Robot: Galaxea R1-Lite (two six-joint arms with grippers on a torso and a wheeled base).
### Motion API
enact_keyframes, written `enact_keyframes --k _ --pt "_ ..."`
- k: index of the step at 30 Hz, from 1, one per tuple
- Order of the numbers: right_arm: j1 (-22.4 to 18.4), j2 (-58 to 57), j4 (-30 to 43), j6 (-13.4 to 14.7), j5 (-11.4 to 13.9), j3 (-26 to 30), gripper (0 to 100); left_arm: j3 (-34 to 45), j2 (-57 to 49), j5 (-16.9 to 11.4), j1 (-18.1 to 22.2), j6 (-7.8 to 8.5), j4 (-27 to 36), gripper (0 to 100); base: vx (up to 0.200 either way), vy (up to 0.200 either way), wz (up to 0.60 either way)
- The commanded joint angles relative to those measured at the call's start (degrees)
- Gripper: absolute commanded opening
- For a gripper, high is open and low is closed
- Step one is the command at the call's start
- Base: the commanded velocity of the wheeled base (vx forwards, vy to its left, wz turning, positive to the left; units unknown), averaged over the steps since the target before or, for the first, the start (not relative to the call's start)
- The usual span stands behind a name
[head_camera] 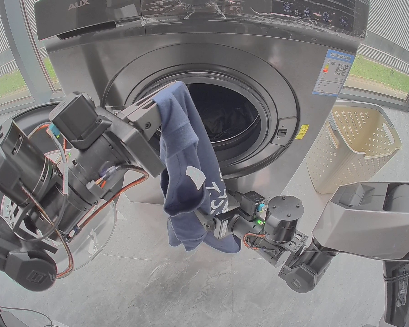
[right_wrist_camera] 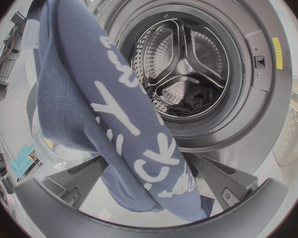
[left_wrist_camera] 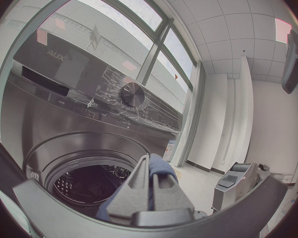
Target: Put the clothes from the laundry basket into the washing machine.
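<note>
A navy blue garment (head_camera: 186, 160) with white print hangs in front of the open drum of the grey washing machine (head_camera: 259, 46). My left gripper (head_camera: 161, 96) is shut on its top edge, level with the upper left of the door opening. In the left wrist view the fingers (left_wrist_camera: 139, 182) pinch the blue cloth (left_wrist_camera: 159, 164). My right gripper (head_camera: 206, 219) sits low by the garment's hanging end, open, its fingers (right_wrist_camera: 79, 182) spread wide with the cloth (right_wrist_camera: 89, 83) draped between them. A dark garment (right_wrist_camera: 195, 99) lies inside the drum.
The cream laundry basket (head_camera: 354, 146) stands on the floor to the right of the machine, and what I see of its inside is bare. The machine's round glass door (head_camera: 95, 232) is swung open on the left, behind my left arm. Grey floor lies in front.
</note>
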Motion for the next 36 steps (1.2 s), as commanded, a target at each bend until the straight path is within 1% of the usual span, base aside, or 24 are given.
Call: enact_keyframes --k 1,4,10,11,15,19,23,29,30,31,33,34,35,36 --pt "-1.40 2.28 0.03 -0.06 0.38 -2.92 100 0.08 -0.37 -0.08 -0.66 -0.03 -0.14 0 0.000 0.000 0.00" --pt "-1.58 4.13 0.12 -0.23 0.56 -5.12 100 0.25 -0.64 -0.08 -0.92 -0.03 -0.14 0 0.000 0.000 0.00" --pt "-1.67 6.33 -0.14 -0.23 0.64 -8.90 100 0.43 -1.07 -0.08 -0.92 -0.74 -0.06 0 0.000 0.000 0.00" --pt "-1.75 6.42 -0.23 -0.23 0.64 -9.25 0 0.43 -1.07 -0.08 -0.84 -0.74 -0.06 0 0.000 0.000 0.00" --pt "-1.84 6.15 -0.67 -0.23 0.82 -9.51 0 0.52 -0.99 -0.08 -0.84 -0.91 -0.06 0 0.000 0.000 0.00" --pt "-1.93 5.62 -1.20 -0.14 1.08 -8.11 0 1.22 -0.37 0.01 -0.05 -0.91 0.03 0 0.000 0.000 0.00" --pt "-2.11 3.16 -1.28 -0.14 1.08 -4.77 0 2.71 -0.28 0.01 2.42 -1.00 0.65 0 0.000 0.000 0.00" --pt "-2.72 -3.25 -1.28 0.21 0.73 0.68 0 5.00 1.47 -0.43 7.25 -0.91 0.65 0 0.000 0.000 0.00" --pt "-2.72 -3.25 -1.28 0.21 0.73 0.68 0 5.00 1.47 -0.43 7.25 -0.91 0.65 0 0.000 0.000 0.00" --pt "-2.72 -5.36 -1.28 0.30 0.64 1.82 0 5.70 2.44 -0.43 8.57 -0.56 0.65 0 0.000 0.000 0.00" --pt "-2.72 -7.38 -1.28 0.47 0.47 2.53 0 6.76 3.50 -0.43 9.45 0.14 0.56 0 0.000 0.000 0.00" --pt "-2.72 -8.00 -1.28 0.56 0.47 2.62 0 7.11 3.76 -0.43 9.53 0.32 0.56 0 0.000 0.000 0.00" --pt "-2.99 -9.23 -1.28 0.56 0.29 2.79 0 8.52 4.46 -0.52 9.53 1.02 0.47 0 0.000 0.000 0.00" --pt "-3.07 -9.58 -1.28 0.56 0.20 2.88 0 8.95 4.55 -0.52 9.53 1.11 0.47 0 0.000 0.000 0.00"
